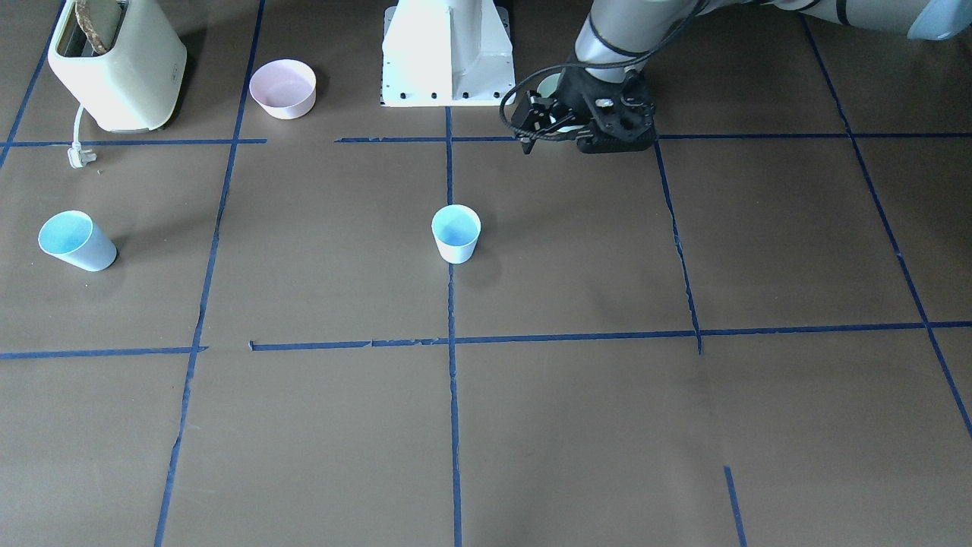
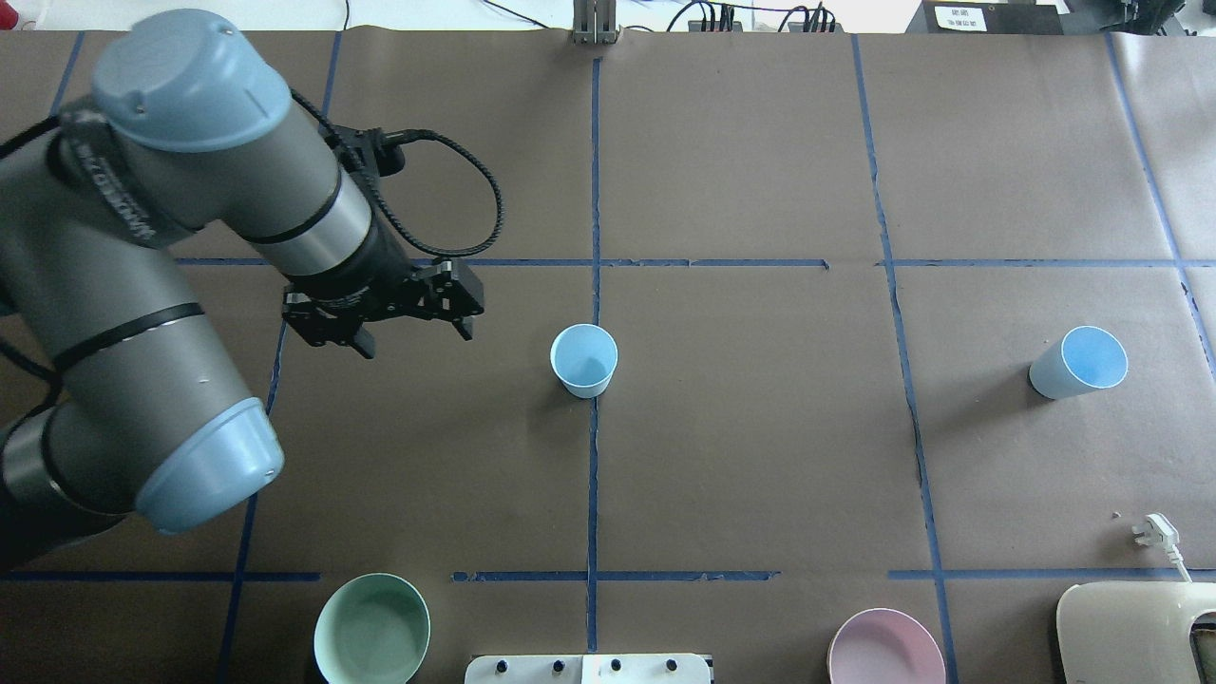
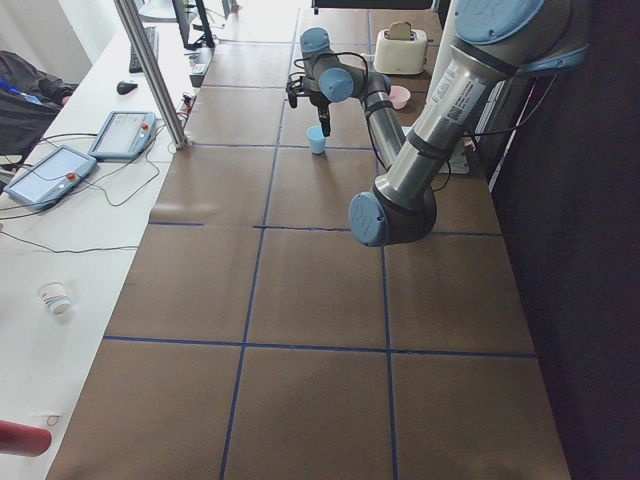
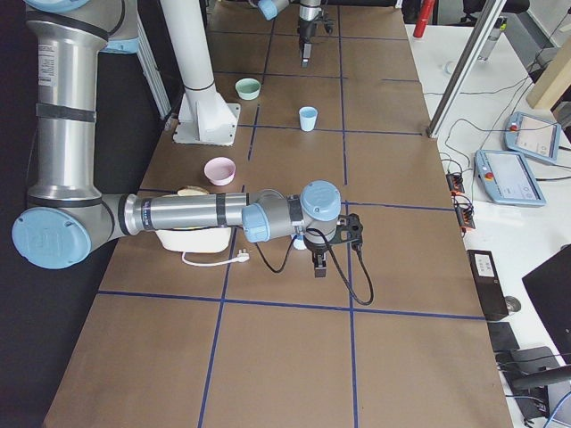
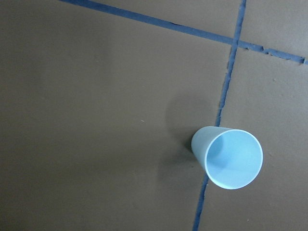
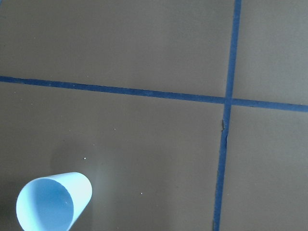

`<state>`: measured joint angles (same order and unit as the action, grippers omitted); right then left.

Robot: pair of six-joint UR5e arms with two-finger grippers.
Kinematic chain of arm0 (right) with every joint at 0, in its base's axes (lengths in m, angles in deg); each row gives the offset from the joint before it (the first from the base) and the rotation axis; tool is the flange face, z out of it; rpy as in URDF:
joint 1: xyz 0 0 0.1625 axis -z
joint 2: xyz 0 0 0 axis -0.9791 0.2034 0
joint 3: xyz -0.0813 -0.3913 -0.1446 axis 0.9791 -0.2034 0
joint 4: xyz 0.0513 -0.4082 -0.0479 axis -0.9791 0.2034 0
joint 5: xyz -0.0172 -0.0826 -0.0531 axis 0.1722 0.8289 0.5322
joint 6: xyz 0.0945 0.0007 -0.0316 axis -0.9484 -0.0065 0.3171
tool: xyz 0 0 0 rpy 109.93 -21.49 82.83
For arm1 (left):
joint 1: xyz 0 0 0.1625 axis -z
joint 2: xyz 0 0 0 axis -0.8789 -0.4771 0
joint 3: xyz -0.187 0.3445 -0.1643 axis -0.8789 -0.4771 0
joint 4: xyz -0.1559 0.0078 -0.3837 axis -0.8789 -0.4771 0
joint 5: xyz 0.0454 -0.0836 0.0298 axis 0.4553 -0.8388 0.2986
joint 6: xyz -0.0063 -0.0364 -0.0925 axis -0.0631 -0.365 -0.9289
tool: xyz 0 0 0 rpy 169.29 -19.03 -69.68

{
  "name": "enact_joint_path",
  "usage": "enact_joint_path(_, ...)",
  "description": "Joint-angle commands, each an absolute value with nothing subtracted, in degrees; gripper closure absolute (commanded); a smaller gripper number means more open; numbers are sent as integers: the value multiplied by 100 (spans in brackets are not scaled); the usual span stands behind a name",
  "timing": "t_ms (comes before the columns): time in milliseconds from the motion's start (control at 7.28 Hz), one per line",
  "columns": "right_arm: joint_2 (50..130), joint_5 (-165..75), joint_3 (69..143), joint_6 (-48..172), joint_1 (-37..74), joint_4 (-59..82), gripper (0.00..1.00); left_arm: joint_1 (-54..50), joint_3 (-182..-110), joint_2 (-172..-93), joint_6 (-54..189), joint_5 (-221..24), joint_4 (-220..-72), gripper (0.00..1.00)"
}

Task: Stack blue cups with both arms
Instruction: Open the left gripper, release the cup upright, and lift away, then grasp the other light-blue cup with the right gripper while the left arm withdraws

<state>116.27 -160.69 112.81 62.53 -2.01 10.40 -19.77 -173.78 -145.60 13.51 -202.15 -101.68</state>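
Note:
Two blue cups stand upright and apart on the brown table. One cup (image 2: 583,359) is at the centre on a blue tape line; it also shows in the front view (image 1: 456,234) and the left wrist view (image 5: 231,156). The other cup (image 2: 1078,363) stands far on the robot's right and shows in the right wrist view (image 6: 53,202). My left gripper (image 2: 415,337) hangs open and empty above the table, left of the centre cup. My right gripper (image 4: 319,263) shows only in the exterior right view, beside the far cup; it is open.
A mint-green bowl (image 2: 372,629) and a pink bowl (image 2: 885,648) sit near the white pedestal base (image 1: 448,53). A cream toaster (image 1: 118,64) with its loose plug (image 2: 1154,527) stands at the robot's right. Blue tape lines cross the table.

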Motion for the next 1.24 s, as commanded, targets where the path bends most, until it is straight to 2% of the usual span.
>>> enact_joint_path(0,11806,-15728,11263,4212,807,-591,0,-1573,-18308,-14071,2322,-20224,-9280,0)
enact_joint_path(275,11797,-15550,11211,3887,1207,-782,0,-1195,-18940,-13465,2850,-20224,-8955,0)
enact_joint_path(824,11709,-15427,10886,3895,1717,-782,1,-1141,-19110,-13401,3003,-20224,-8724,0)
enact_joint_path(962,11709,-15427,10842,3895,1770,-756,17,-1141,-19110,-13401,3011,-20224,-8716,0)
enact_joint_path(1099,11709,-15427,10833,3895,1797,-729,41,-1141,-19110,-13401,3003,-20224,-8715,0)
